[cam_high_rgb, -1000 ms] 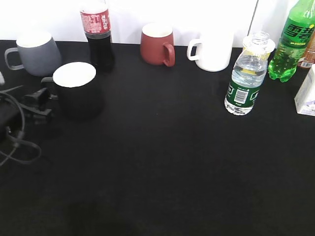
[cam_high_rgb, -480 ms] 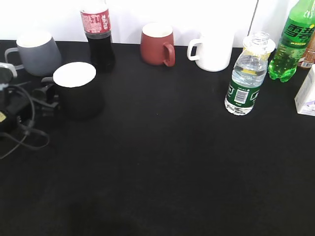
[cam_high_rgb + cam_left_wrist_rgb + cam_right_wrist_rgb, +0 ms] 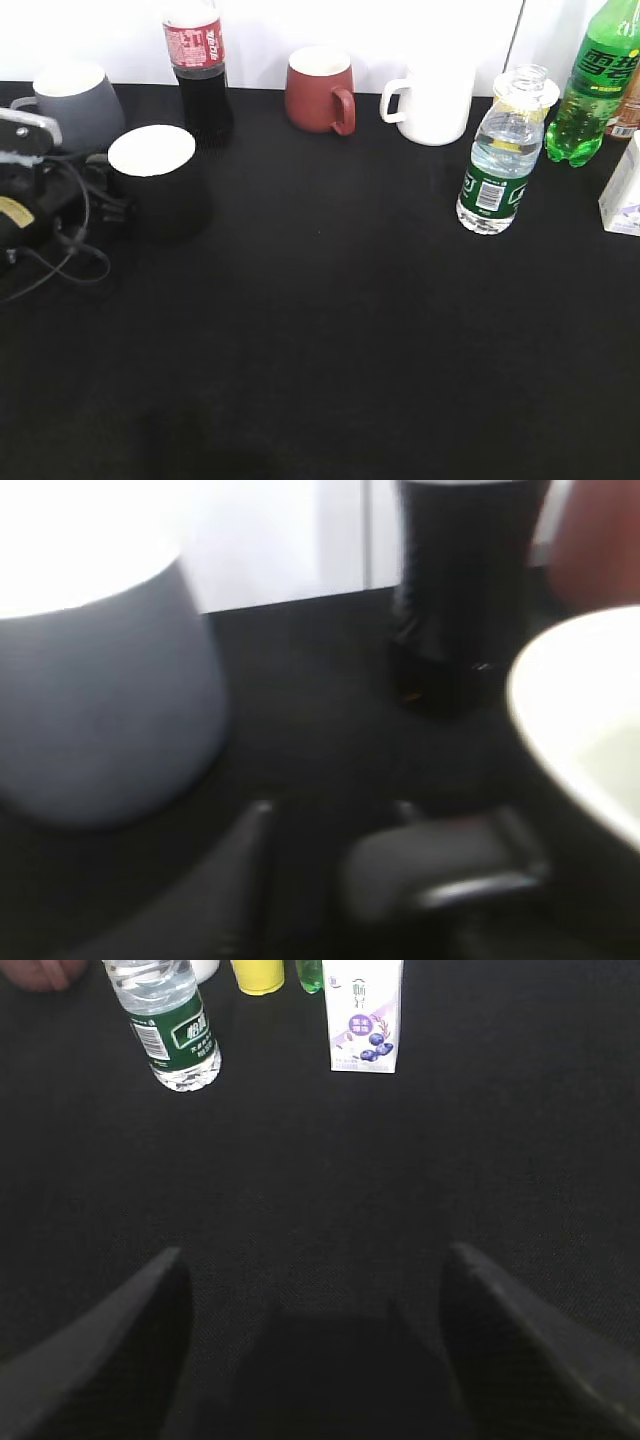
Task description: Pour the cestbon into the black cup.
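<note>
The cestbon (image 3: pixel 497 160), a clear bottle with a dark green label and no cap, stands upright at the right; it also shows in the right wrist view (image 3: pixel 170 1030). The black cup (image 3: pixel 160 190) with a white inside stands at the left, its handle toward my left gripper (image 3: pixel 108 203). In the blurred left wrist view the left gripper (image 3: pixel 333 810) has its jaws apart, and the cup's handle (image 3: pixel 440 865) lies over the right finger beside the rim (image 3: pixel 580 710). My right gripper (image 3: pixel 315 1260) is open and empty, high over the cloth, short of the cestbon.
A grey mug (image 3: pixel 75 105) and a cola bottle (image 3: pixel 198 70) stand just behind the black cup. A dark red mug (image 3: pixel 320 90), a white mug (image 3: pixel 435 105), a green soda bottle (image 3: pixel 592 85) and a carton (image 3: pixel 625 190) line the back and right.
My left arm has moved up and to the right, from the left edge toward the black cup's handle. The bottle and the cups have not moved.
</note>
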